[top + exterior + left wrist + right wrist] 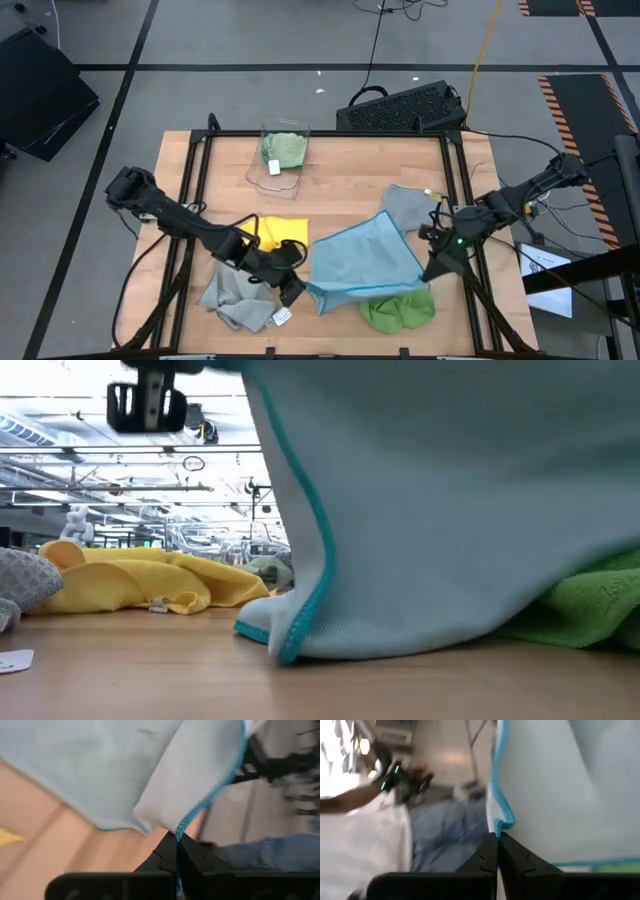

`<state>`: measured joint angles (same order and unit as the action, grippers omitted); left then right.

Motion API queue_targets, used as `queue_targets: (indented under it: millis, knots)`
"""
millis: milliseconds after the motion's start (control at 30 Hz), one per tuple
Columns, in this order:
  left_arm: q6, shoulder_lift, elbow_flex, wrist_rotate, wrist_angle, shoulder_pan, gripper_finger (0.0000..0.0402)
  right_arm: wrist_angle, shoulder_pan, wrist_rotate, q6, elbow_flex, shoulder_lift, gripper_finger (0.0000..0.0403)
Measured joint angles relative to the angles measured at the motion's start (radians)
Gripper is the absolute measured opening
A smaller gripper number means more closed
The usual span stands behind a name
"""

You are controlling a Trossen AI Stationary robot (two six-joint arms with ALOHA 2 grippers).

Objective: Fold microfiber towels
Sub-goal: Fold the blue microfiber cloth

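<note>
Towels lie scattered over our bench [340, 175]. We hold the light blue towel [365, 262] stretched between both arms at the near middle: our left pincer [296, 291] is clamped on its near-left corner, our right pincer [436, 267] is clamped on its right edge. Yellow towel [278, 231] and grey towel [233, 297] lie left; bright green towel [397, 311] lies under the blue one.
</note>
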<state>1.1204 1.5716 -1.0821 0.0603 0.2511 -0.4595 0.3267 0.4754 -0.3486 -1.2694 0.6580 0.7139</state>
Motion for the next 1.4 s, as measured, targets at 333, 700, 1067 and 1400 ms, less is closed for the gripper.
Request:
queue_targets:
  millis: [333,700,1067,1400]
  knots:
    - [0.011,0.091,0.0,0.019,0.04,0.014,0.0003,0.189,-0.132,0.332,0.156,-0.023,0.001,0.0]
    - [0.048,-0.011,-0.001,-0.175,-0.343,-0.017,0.0004,0.184,-0.274,0.265,0.332,-0.023,0.01,0.0]
    - [-0.083,-0.237,0.0,0.121,-0.387,-0.016,0.0003,-0.293,-0.289,0.23,0.292,0.028,-0.013,0.0]
    - [-0.433,-0.449,0.0,0.3,-0.217,0.23,0.0002,-0.292,-0.391,0.557,0.508,0.254,0.019,0.0]
